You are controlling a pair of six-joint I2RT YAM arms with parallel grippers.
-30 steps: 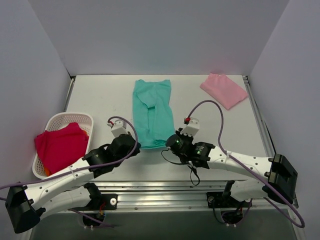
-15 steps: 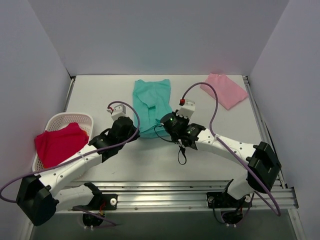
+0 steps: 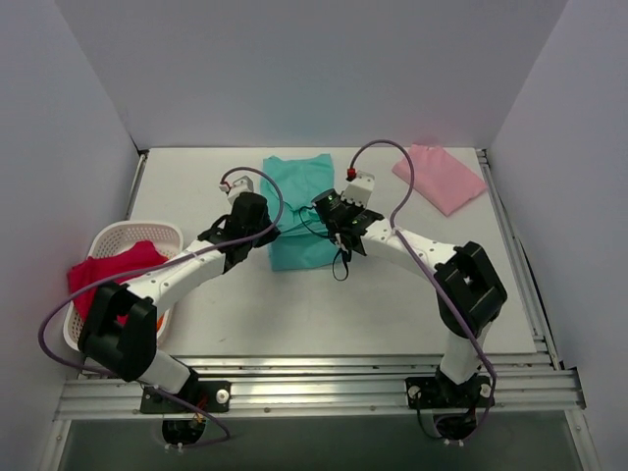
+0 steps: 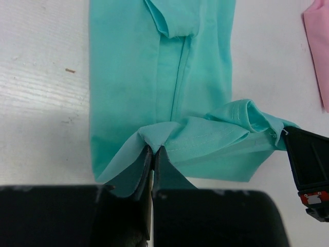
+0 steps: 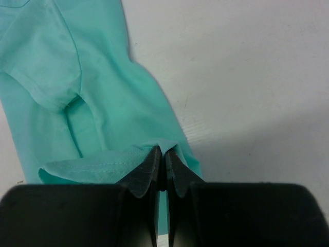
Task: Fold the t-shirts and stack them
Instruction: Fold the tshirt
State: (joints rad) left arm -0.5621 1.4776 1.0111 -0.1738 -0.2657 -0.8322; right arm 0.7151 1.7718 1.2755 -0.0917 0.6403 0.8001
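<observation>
Pale grey walls close round a white bench (image 3: 196, 186), and you have the teal-green t-shirt (image 3: 299, 177) lying lengthwise near its middle, sleeves tucked in, its far end towards the back wall. Your left fingers (image 4: 148, 164) are closed tight on the shirt's near hem at its left corner, and your right fingers (image 5: 154, 167) are pinched shut on the same hem at the right corner. The hem is raised off the bench and hangs as a soft band between the two grips, above the flat part of the shirt. Round about, the pale pink t-shirt (image 3: 440, 177) lies folded and askew at the far right of the bench, well apart from the teal one. A purple cable (image 3: 388, 157) arches up from your right wrist in the space between the two shirts. A thin black lead (image 3: 340, 263) dangles from that wrist over the teal shirt's near right corner. At the left edge sits a white lattice basket (image 3: 108, 232), well apart from the teal shirt. A red cloth (image 3: 103, 277) is bunched in it and spills over its near left rim, and your left arm's purple cable loops in front of it. A silver rail (image 3: 314, 378) runs along the near edge of the bench.
</observation>
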